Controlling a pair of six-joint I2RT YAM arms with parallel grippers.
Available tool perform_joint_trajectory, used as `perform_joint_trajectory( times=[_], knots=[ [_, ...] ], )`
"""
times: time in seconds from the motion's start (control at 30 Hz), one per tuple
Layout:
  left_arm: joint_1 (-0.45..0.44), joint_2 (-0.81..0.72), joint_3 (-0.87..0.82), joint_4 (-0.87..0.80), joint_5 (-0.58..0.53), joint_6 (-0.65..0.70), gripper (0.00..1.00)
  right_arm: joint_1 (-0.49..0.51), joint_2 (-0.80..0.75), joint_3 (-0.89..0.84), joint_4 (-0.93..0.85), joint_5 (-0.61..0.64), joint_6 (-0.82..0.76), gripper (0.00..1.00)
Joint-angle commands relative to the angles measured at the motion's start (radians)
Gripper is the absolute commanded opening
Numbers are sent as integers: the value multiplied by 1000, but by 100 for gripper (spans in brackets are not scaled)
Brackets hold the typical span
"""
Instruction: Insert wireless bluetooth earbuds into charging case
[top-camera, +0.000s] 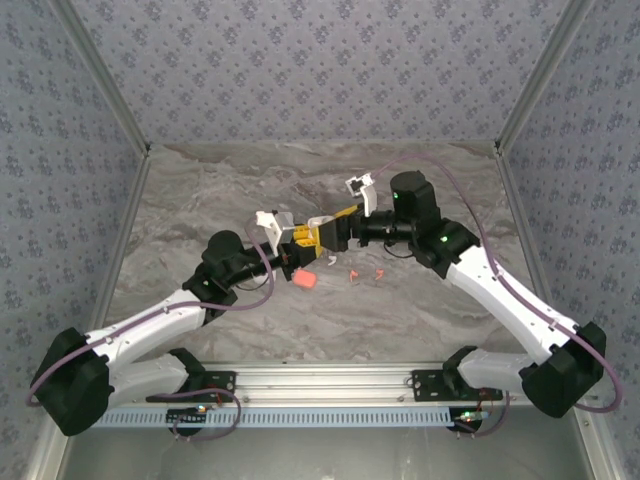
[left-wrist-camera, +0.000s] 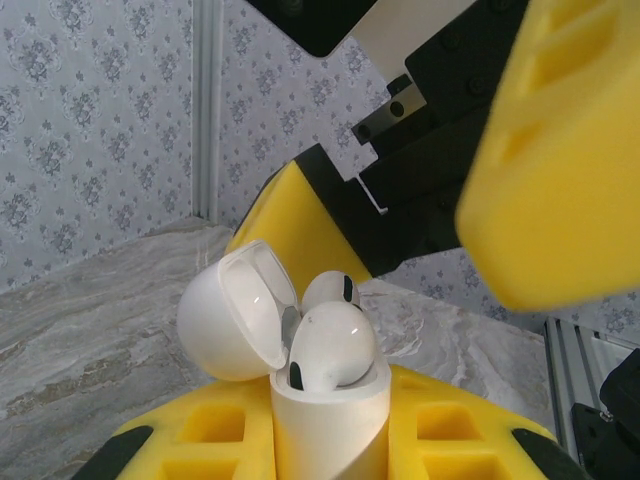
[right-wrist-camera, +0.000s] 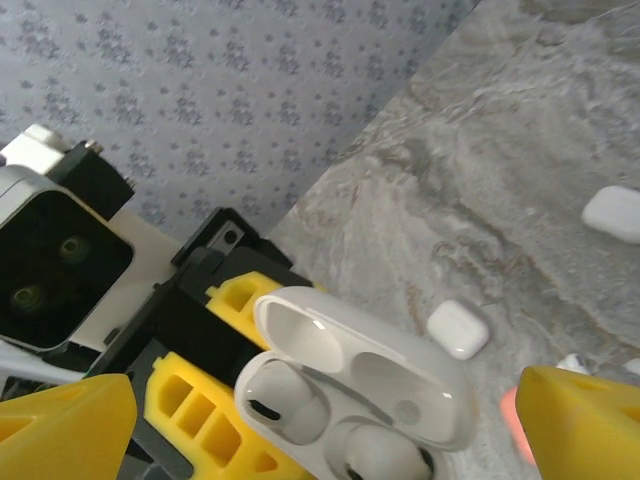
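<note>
Yellow ribbed pads of the left end effector (top-camera: 298, 248), cut off by the lower edge of its wrist view, are clamped on a glossy white charging case (left-wrist-camera: 330, 425) whose domed lid stands open over the grey marbled table (top-camera: 200, 200). Either side of that case, the right end effector (top-camera: 336, 230) has its blocky yellow fingers (right-wrist-camera: 585, 425) spread apart, their tips out of frame. Near the case lies a rounded coral case (top-camera: 306, 281), blurred. Two smooth white earbuds (left-wrist-camera: 333, 345) sit in the open case, stems hidden. Two tiny coral earbuds (top-camera: 353, 272) lie on the table near it, their shape too small to make out.
</note>
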Motion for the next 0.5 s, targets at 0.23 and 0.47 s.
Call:
perform_joint_trajectory(
  times=[0.23,0.47],
  knots=[
    [-9,-2,30,26,13,2,0,15,-80,10,42,-79,-55,100],
    [-9,-2,24,25,0,2,0,20,-118,-20,8,-30,-66,99]
  ],
)
